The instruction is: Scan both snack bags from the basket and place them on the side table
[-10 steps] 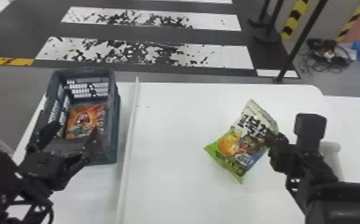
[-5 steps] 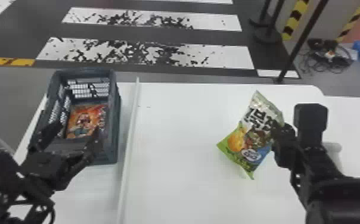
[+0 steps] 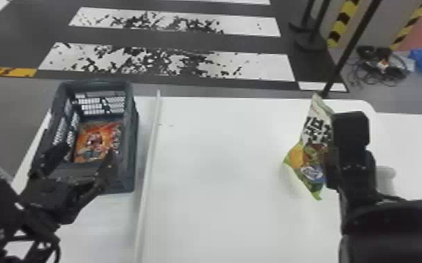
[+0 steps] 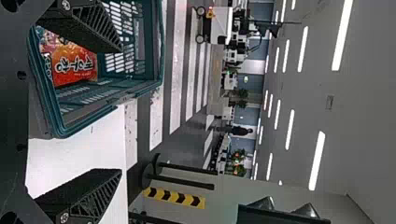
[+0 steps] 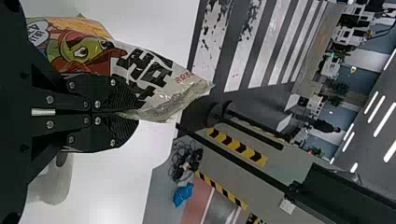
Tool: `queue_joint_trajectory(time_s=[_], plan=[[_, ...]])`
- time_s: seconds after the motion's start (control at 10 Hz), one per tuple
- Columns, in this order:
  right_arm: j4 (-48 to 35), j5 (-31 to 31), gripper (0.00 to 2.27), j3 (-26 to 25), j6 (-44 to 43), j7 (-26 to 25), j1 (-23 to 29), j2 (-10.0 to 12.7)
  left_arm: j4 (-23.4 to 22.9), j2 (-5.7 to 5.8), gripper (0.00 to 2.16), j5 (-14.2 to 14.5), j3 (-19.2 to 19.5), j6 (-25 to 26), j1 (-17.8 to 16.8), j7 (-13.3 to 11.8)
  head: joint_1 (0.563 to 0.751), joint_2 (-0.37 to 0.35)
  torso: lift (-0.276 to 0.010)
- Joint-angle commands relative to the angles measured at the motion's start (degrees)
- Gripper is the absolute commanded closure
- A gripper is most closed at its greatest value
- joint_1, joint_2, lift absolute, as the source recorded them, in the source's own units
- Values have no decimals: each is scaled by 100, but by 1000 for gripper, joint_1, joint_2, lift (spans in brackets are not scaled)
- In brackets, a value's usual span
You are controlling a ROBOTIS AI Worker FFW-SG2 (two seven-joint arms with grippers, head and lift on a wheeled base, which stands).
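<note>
In the head view, my right gripper (image 3: 330,164) holds the green and white snack bag (image 3: 308,150) by its side over the right part of the white table. The right wrist view has that gripper (image 5: 133,113) shut on the edge of the bag (image 5: 140,70). My left gripper (image 3: 77,154) stands open at the near end of the dark basket (image 3: 135,147), where the orange-red snack bag (image 3: 96,140) lies. In the left wrist view the left gripper (image 4: 121,109) has its fingers wide apart, with the orange-red bag (image 4: 74,65) inside the basket (image 4: 112,109).
A thin white raised strip (image 3: 149,164) runs along the white table (image 3: 220,175) beside the basket. A whitish rounded object (image 3: 385,178) is right of my right gripper. Beyond the table stand black posts (image 3: 350,52) and a heap of cables (image 3: 381,66).
My right gripper has risen with the green and white bag, which has turned more upright and edge-on. The left arm and the basket have stayed in place.
</note>
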Motion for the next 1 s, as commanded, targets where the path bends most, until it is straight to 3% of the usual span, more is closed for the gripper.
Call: queue_joint_trajectory(time_s=[0.0,0.4,0.7,0.8,0.9], plan=[[12,751,2256,443,130,-203,4,-83,17,-16,83,0,-4,0,-5,-9,695,-60,-75],[592,1990,2256,1559,218,-748,21,-303,69,-42,83,0,-12,0,-22,-9,695,-49,-75],[1383,2236,2253,2306,-239,-748,13,-514,122,-33,83,0,-12,0,-31,-9,695,42,-75],[1471,2201,2105,2491,-345,-748,57,-611,131,-33,83,0,-12,0,-22,-9,695,62,-75],[1480,1990,1804,2614,-591,-748,118,-769,131,-33,83,0,-12,0,-22,-9,695,95,-75]])
